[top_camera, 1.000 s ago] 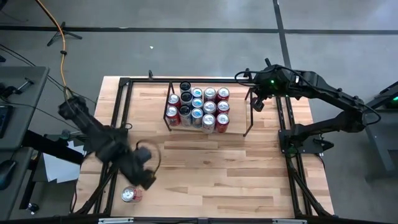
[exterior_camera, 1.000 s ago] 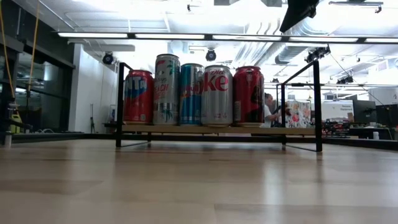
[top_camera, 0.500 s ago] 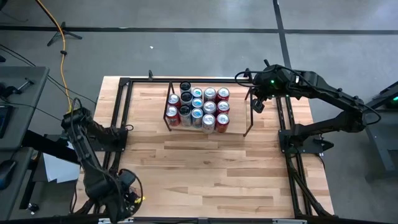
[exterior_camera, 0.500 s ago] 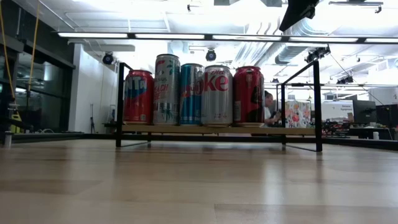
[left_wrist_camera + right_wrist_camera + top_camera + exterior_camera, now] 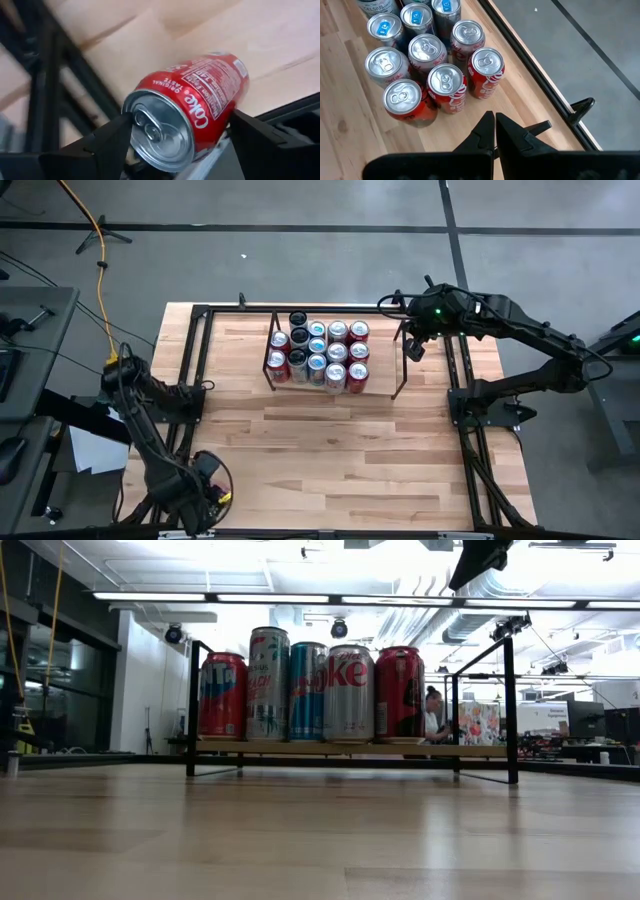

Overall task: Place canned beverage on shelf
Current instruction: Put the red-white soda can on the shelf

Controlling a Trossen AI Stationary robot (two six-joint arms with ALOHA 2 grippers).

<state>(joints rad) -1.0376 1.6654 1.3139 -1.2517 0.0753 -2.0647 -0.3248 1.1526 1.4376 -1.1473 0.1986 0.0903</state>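
Note:
A red Coke can (image 5: 200, 100) lies on its side at the table's near left corner, its top end toward the left wrist camera. My left gripper (image 5: 181, 120) is part open above it. In the high view the gripper (image 5: 200, 492) covers the can. The shelf (image 5: 330, 365), a low black rod rack, stands at the far middle with several cans upright on its left part (image 5: 300, 685). My right gripper (image 5: 494, 125) is shut and empty, and it hovers by the shelf's right end (image 5: 413, 345). My left gripper's two fingers are apart above the can and do not pinch it yet. The can lies tilted on its side. I cannot tell whether it rests on the table or is lifted.
A black rail frame (image 5: 190, 380) edges the table and runs close by the left gripper. The shelf's right part (image 5: 385, 365) is bare. The wooden table's middle (image 5: 330, 450) is open. A person (image 5: 435, 710) shows in the room behind the shelf.
My left arm has swung toward the table's near left corner and folded down there. Its gripper has come over the red can, which lay in the open a second ago. The can is now hidden under the gripper in the high view.

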